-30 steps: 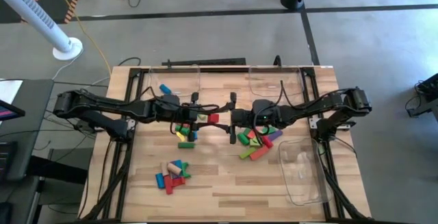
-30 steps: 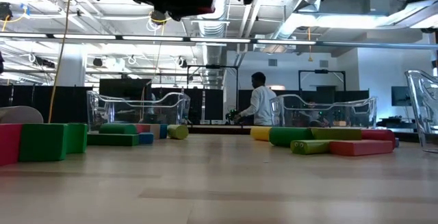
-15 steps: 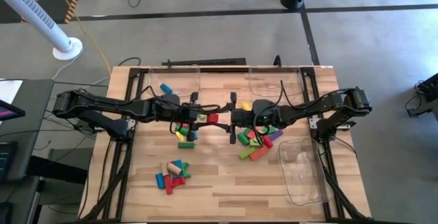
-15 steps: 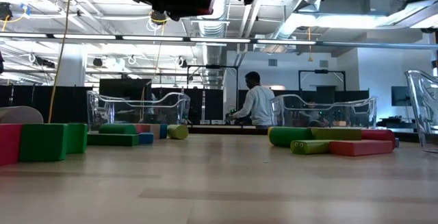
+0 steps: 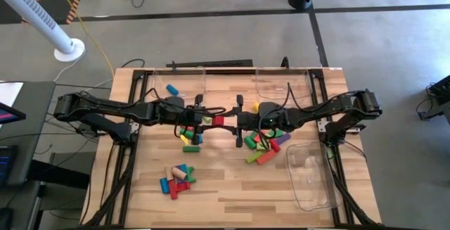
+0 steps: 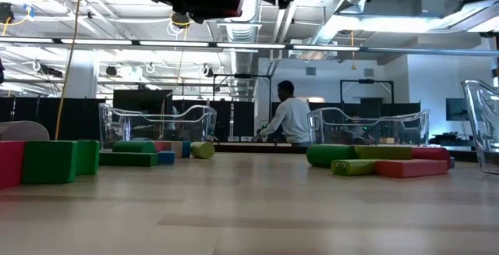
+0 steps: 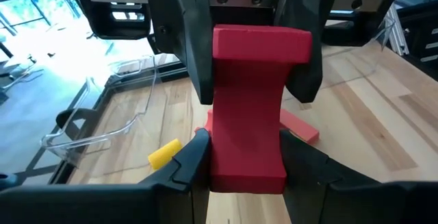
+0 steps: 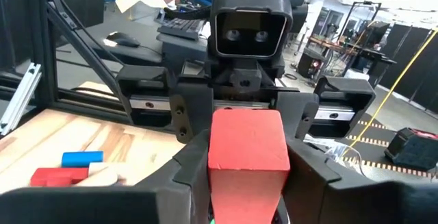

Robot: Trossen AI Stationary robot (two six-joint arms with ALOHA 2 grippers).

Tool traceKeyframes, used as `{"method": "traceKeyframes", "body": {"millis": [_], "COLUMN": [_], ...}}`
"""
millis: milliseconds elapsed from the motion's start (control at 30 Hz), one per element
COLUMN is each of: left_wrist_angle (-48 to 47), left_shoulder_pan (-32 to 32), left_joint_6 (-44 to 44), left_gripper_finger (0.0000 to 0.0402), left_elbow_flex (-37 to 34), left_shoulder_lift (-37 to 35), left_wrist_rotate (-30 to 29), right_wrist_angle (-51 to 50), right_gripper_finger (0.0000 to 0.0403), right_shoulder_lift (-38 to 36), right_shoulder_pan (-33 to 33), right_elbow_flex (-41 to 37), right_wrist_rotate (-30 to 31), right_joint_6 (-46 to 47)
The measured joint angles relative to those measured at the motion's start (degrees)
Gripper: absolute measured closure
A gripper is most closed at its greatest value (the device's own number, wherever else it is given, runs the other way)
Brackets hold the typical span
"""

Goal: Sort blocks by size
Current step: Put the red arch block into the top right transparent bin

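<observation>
A red block [image 5: 218,121] hangs in mid-air over the middle of the table, between my two grippers, which face each other level. My left gripper [image 7: 243,162] is shut on one end of it and my right gripper [image 8: 246,161] on the other. Below them, loose coloured blocks lie flat on the table in a heap at the centre left [image 5: 188,133], a heap at the centre right [image 5: 264,145] and a heap toward the near edge [image 5: 177,179]. A blue block [image 5: 170,89] lies at the far left. My left gripper pinches the red block's near end [image 7: 243,172] between its two fingers, by two opposite sides. The fingers come level from the table's left and lie along the block. The block sticks out level, clear of the table. My right gripper has the block's other end [image 8: 246,142] between its two fingers, which lie against two opposite sides. They come level from the table's right, along the block. The block stays lifted clear.
Two clear trays stand at the far edge, one on the left [image 5: 184,75] and one on the right [image 5: 281,82]. A third clear tray [image 5: 309,177] lies at the near right. Bare wood shows at the near middle. A person [image 6: 290,118] stands in the room behind.
My right gripper's fingers have drawn in onto the red block's free end while both arms kept still. The person in the room behind has stepped a little to the left.
</observation>
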Motion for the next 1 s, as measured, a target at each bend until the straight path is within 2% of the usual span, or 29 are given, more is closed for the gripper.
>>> {"method": "traceKeyframes", "body": {"millis": [133, 367, 533, 800, 1000], "left_wrist_angle": [-0.81, -2.94, -7.28, -25.56, -38.99], "left_shoulder_pan": [0.00, 0.00, 0.00, 0.04, 0.00], "left_joint_6": [-0.28, -0.14, 1.67, -1.05, -8.36], "left_gripper_finger": [0.0265, 0.0199, 0.0173, 0.0167, 0.0166], "left_elbow_flex": [0.00, -0.08, -0.09, -0.09, -2.01], "left_shoulder_lift": [0.00, -0.51, -3.11, -12.84, -19.07], "left_wrist_rotate": [-0.68, -4.97, -7.33, -12.92, -14.69], "right_wrist_angle": [-0.15, -2.22, -7.34, -25.60, -37.71], "right_gripper_finger": [0.0241, 0.0242, 0.0242, 0.0242, 0.0242], "right_shoulder_lift": [0.00, -0.14, -1.07, -7.60, -11.60], "right_shoulder_pan": [-0.04, -0.36, -1.75, -8.19, -18.18], "right_elbow_flex": [-0.01, -0.02, -0.02, -0.02, -0.02], "right_wrist_rotate": [0.01, 1.74, 3.16, 13.39, 14.01], "right_joint_6": [-0.03, -0.26, 0.68, 4.03, 11.11]}}
